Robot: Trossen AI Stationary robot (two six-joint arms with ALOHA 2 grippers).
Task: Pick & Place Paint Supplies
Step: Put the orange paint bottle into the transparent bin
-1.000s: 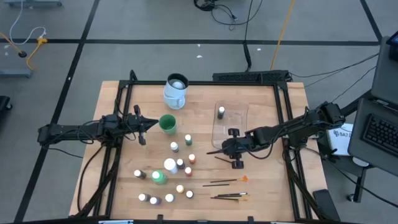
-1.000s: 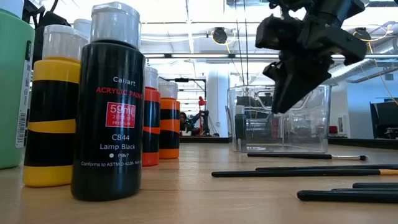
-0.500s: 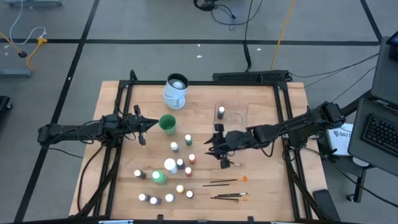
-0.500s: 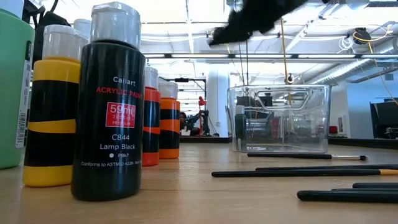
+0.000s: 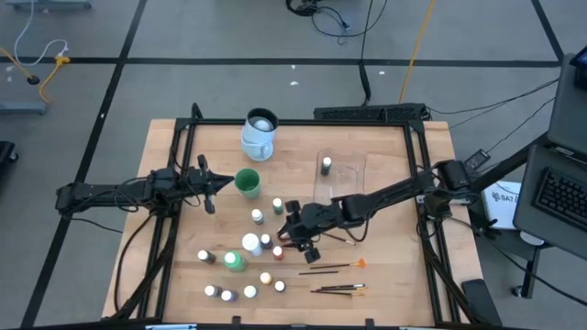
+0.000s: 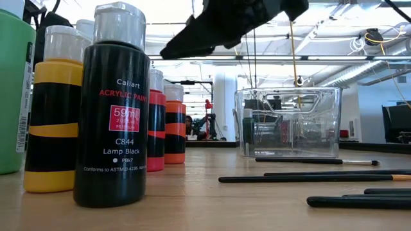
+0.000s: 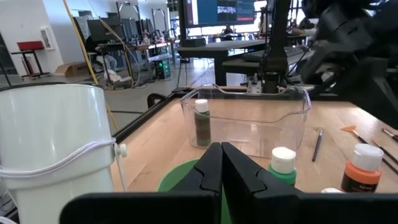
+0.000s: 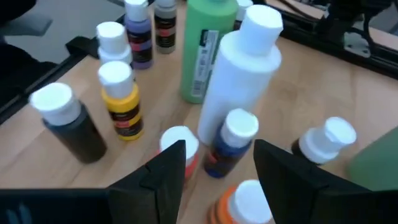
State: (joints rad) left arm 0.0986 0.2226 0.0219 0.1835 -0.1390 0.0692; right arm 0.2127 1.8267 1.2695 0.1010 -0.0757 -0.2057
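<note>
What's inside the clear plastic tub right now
The clear tub holds one small bottle with a white cap and dark body, standing upright near one end. Nothing else shows through its transparent walls.

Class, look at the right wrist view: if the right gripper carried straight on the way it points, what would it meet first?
Probably the small blue-bodied, white-capped bottle framed between the open jaws of the right gripper, with the tall white bottle just behind it; depth is unclear.

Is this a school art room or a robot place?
Probably a robot lab, not an art room. Two robot arms work at a wooden table, cables trail over the floor, and workbenches with a big screen fill the room behind.
</note>
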